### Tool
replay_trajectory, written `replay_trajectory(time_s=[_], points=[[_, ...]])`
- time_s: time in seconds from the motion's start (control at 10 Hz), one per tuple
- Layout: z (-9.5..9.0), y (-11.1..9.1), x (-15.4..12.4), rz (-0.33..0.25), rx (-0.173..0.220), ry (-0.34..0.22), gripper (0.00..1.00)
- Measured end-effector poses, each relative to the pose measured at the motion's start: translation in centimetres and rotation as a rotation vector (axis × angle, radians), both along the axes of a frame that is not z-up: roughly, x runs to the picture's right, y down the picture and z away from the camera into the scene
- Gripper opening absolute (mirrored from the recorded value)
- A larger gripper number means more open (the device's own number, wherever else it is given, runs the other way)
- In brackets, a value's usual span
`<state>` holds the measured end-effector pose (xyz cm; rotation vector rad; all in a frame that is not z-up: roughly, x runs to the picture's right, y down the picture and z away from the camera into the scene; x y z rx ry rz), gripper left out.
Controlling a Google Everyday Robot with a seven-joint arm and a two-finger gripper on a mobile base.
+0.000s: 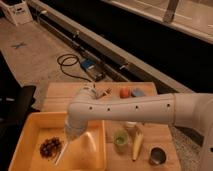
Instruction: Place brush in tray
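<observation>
One arm reaches from the right edge of the frame, across the wooden table (60, 95), to the lower left. Its gripper (71, 134) hangs over the yellow-orange tray (25, 135); cannot tell its state. Brush (61, 152) lies inside the tray, lower centre, slanted, just beside a dark clump (50, 146). Right of the tray: green cup (120, 139), yellow cob (137, 145), dark metal can (157, 156). Black cable (70, 65) on floor, upper centre.
</observation>
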<state>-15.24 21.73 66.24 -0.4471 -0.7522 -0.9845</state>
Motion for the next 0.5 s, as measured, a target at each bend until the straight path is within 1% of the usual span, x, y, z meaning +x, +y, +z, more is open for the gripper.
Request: replay_trajectory(time_s=[0.1,0.5], points=[[0.14,-0.01,0.41,0.019,-0.007,0.01,0.79],[0.13,-0.04,0.36,0.019,-0.007,0.009,0.8]])
